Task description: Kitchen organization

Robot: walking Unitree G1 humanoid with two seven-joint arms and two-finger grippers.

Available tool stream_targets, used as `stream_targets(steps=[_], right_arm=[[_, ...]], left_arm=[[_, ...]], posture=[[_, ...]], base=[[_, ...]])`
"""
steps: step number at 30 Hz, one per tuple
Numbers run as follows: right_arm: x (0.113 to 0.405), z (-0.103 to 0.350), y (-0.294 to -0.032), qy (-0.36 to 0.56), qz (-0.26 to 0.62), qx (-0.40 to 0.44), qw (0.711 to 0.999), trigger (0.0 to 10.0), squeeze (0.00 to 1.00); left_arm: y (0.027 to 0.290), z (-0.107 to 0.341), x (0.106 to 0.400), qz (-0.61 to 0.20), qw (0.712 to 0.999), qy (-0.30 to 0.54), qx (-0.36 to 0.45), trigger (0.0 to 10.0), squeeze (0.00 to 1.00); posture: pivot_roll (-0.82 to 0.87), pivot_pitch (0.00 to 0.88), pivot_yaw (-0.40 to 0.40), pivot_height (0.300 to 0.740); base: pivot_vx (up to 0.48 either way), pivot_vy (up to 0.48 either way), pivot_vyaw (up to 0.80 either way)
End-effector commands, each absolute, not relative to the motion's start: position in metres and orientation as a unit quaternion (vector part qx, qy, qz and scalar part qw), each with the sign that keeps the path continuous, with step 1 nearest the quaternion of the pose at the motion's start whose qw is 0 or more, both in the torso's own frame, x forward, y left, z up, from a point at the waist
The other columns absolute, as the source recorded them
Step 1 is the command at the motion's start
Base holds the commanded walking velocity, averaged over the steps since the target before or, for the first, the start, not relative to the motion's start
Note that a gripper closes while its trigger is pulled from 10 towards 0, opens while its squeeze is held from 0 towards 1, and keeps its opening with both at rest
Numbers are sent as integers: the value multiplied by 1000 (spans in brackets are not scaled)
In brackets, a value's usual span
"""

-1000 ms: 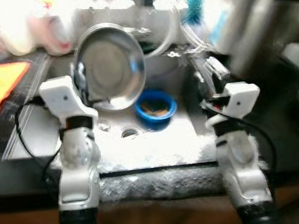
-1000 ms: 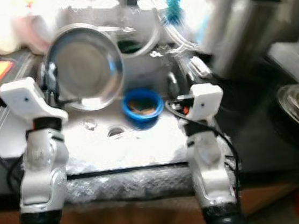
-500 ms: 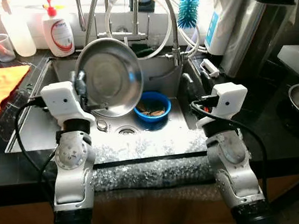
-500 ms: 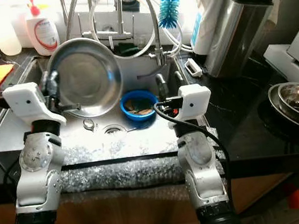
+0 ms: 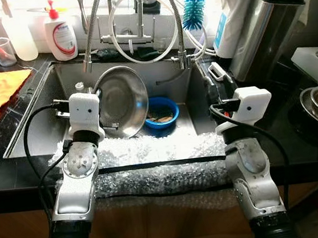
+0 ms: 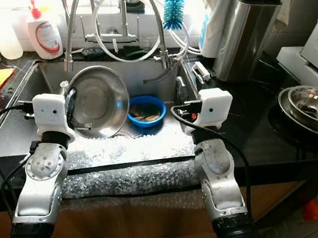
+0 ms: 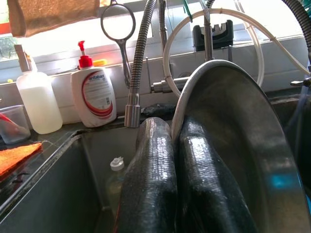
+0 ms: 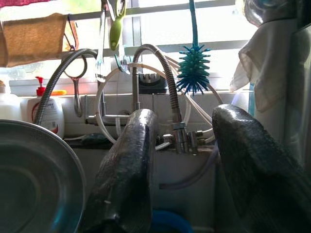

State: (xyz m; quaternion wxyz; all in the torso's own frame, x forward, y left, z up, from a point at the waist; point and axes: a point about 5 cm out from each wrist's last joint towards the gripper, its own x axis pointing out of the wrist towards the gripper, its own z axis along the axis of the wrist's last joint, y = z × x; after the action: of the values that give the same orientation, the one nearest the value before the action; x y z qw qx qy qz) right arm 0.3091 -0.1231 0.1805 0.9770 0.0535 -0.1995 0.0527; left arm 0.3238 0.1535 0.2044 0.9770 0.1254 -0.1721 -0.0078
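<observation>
Left claw [image 7: 170, 174] is clamped on the rim of the steel bowl [image 5: 123, 100], one finger inside and one outside, no gap left. I'm holding the bowl on edge over the sink [image 5: 43, 109], hollow side facing the right arm. My read: tilted like that so any water runs off into the basin rather than onto the worktop [image 5: 3, 165].

Right claw [image 8: 187, 170] sits spread wide with nothing in it, at the right edge of the sink, aimed toward the tap [image 8: 160, 73]. Looks parked clear so it doesn't foul the bowl.

Blue bowl [image 5: 161, 114] is down on the sink floor, just to the right of the steel bowl, with brownish scraps in it. Probably next in line.

More steel bowls [image 6: 312, 104] are stacked on the dark worktop well off to the right. I'd guess that's the destination, so the carry has to cross in front of the right arm. Risk is the rim pinch: thin, slick metal, likely wet, could pivot or slip on a fast swing.

Bubble wrap [image 5: 153, 171] pads the sink's front edge, presumably to protect the arms and the edge.
</observation>
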Motion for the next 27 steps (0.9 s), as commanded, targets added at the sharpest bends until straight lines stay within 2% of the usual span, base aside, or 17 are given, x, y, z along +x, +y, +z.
stream_targets(steps=[1, 4, 12, 23, 27], right_arm=[[312, 184, -127, -201, 45, 51, 977, 10000, 0], [314, 186, -130, -204, 42, 48, 977, 10000, 0], [314, 186, -131, -206, 39, 45, 977, 10000, 0], [314, 183, -129, -203, 42, 45, 977, 10000, 0], [314, 183, -129, -202, 42, 45, 978, 10000, 0]], left_arm=[[148, 215, 328, -5, 972, -193, 137, 10000, 0], [148, 209, 340, 16, 971, -167, 171, 10000, 0], [145, 196, 351, 22, 978, -125, 168, 10000, 0], [127, 169, 367, -9, 986, -45, 163, 10000, 0], [113, 156, 367, -52, 984, -12, 169, 10000, 0]], posture=[[22, 0, -95, 740], [17, 0, -94, 740], [13, 0, -88, 740], [17, 0, -86, 740], [12, 0, -80, 740]], base=[[0, 0, 0], [0, 0, 0], [0, 0, 0], [0, 0, 0], [0, 0, 0]])
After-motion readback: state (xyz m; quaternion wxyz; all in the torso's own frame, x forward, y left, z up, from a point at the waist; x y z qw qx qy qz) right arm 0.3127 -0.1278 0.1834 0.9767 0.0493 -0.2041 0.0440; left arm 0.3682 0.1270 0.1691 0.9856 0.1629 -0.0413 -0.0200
